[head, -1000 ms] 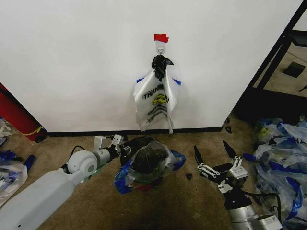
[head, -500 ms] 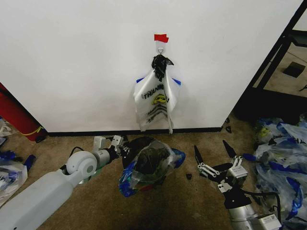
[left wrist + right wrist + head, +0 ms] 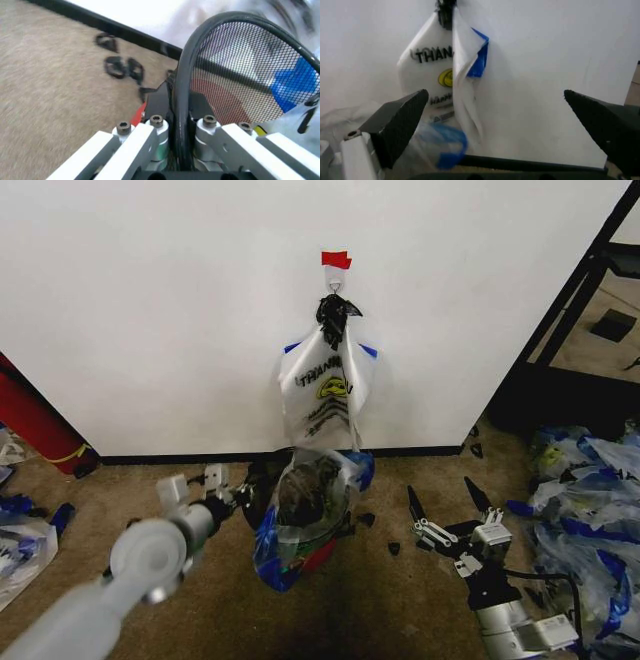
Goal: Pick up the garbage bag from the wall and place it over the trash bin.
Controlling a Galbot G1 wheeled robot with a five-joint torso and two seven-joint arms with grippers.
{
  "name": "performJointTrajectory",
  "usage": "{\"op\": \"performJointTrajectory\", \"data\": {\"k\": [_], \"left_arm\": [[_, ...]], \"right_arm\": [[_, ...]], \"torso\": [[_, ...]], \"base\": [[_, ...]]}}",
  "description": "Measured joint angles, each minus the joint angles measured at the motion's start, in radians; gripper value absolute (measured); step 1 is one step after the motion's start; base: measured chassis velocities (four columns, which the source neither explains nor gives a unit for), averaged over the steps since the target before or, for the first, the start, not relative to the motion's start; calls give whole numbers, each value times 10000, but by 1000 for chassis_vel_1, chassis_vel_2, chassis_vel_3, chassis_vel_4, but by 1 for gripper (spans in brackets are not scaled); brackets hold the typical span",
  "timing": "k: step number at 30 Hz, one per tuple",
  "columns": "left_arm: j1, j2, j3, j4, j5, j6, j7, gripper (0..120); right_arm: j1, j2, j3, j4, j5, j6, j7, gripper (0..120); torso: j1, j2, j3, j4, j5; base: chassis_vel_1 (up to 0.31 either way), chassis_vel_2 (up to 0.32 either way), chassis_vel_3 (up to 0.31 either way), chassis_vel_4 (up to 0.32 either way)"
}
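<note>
Garbage bag [image 3: 300, 515] draped over trash bin [image 3: 220, 86], left gripper [image 3: 181, 129] clamped on rim, right gripper [image 3: 450, 505] spread apart, hanging bag [image 3: 437, 80] reading "THAN".

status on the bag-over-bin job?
Done: the garbage bag is draped over the trash bin on the floor. In hand: the left gripper is shut on the bin's rim, and the bin stands tilted. The right gripper waits open beside it. Left: set the bin upright and let go.

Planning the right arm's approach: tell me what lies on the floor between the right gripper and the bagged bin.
Head view: between the right gripper and the trash bin lies brown carpet with two small black scraps.
</note>
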Motion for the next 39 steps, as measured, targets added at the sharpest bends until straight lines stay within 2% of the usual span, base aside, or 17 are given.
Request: {"op": "performJointTrajectory", "data": {"k": [1, 5, 7, 11, 14, 20, 26, 39], "left_arm": [[344, -383, -21, -206, 303, -448, -501, 2], [840, -1022, 86, -475, 1069, -1198, -1128, 2], [914, -1131, 109, -510, 1174, -1304, -1223, 2], [1453, -1796, 285, -589, 2162, -1908, -1446, 2], [1564, -2040, 364, -481, 2532, -2034, -1467, 2], [1483, -2700, 628, 255, 3307, -2631, -1290, 2], [1323, -3012, 747, 827, 3437, -3044, -1047, 2], [1273, -3224, 791, 1414, 3722, -3182, -755, 2]], "right_arm": [[3, 3, 1, -36, -1, -15, 22, 100], [-25, 44, -2, -76, -9, -25, 49, 100], [-33, 51, -3, -76, -12, -25, 49, 100], [-60, 98, -9, -76, -24, -33, 59, 100], [-61, 109, -21, -94, -37, -34, 63, 100], [-67, 114, -66, -187, -61, -32, 64, 100], [-16, 93, -90, -201, -53, -56, 64, 100], [29, 71, -118, -255, -22, -87, 64, 100]], "torso": [[0, 0, 0, -2, -3], [0, 0, 0, -3, 1], [0, 0, 0, -3, 0], [0, 0, 0, 0, -1], [0, 0, 0, -1, 0], [0, 0, 1, -1, -1], [1, 0, 1, -2, -2], [0, 0, 0, 0, 1]], "base": [[0, 0, 0, 0], [0, 0, 0, 0], [0, 0, 0, 0], [0, 0, 0, 0], [0, 0, 0, 0], [0, 0, 0, 0], [0, 0, 0, 0], [0, 0, 0, 0]]}}
